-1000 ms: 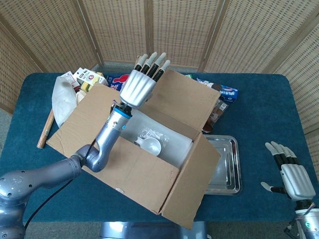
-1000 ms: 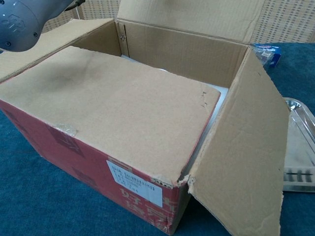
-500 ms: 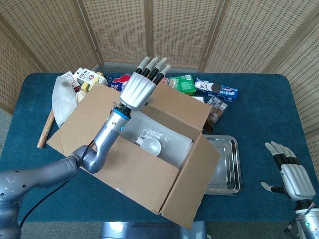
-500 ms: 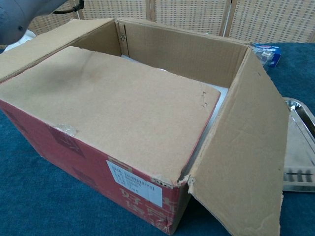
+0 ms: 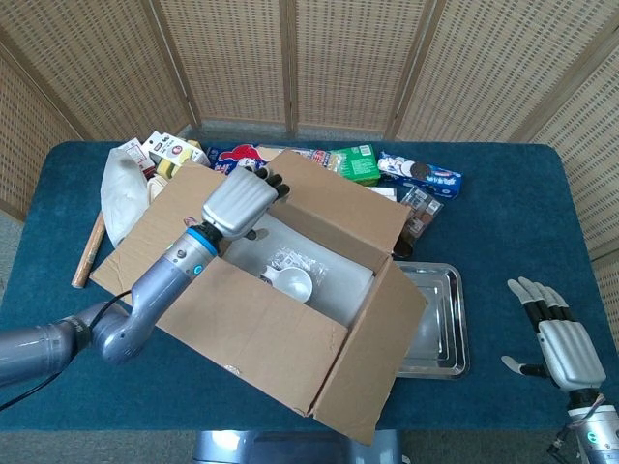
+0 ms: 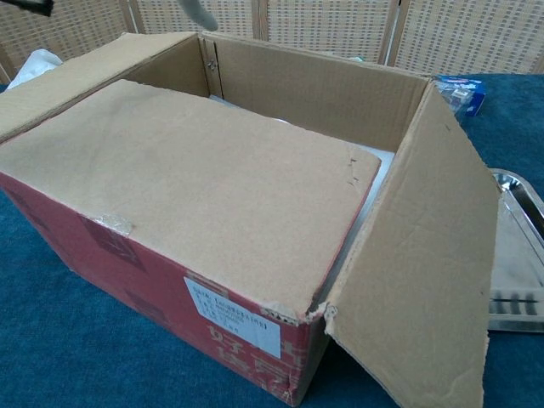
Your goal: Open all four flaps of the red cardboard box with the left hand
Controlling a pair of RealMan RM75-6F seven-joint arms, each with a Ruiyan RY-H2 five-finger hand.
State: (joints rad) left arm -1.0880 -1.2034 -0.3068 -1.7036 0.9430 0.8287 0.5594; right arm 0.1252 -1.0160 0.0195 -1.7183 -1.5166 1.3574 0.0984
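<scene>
Left hand (image 5: 237, 201) hovers with fingers curled in, holding nothing, right above the red cardboard box's (image 6: 153, 280) far-left corner.

Red cardboard box (image 5: 261, 290) sits on the blue table, brown inside, red printed outer wall with a white label showing in chest view; a clear bag with a white scoop-like item lies inside. Near flap (image 6: 187, 183) still lies roughly level over the front half of the opening; far flap (image 5: 348, 198) is folded back away from the robot, the left-side flap (image 5: 155, 232) is splayed outward, and the right-side flap (image 5: 372, 362) hangs down and out toward the tray side.
</scene>
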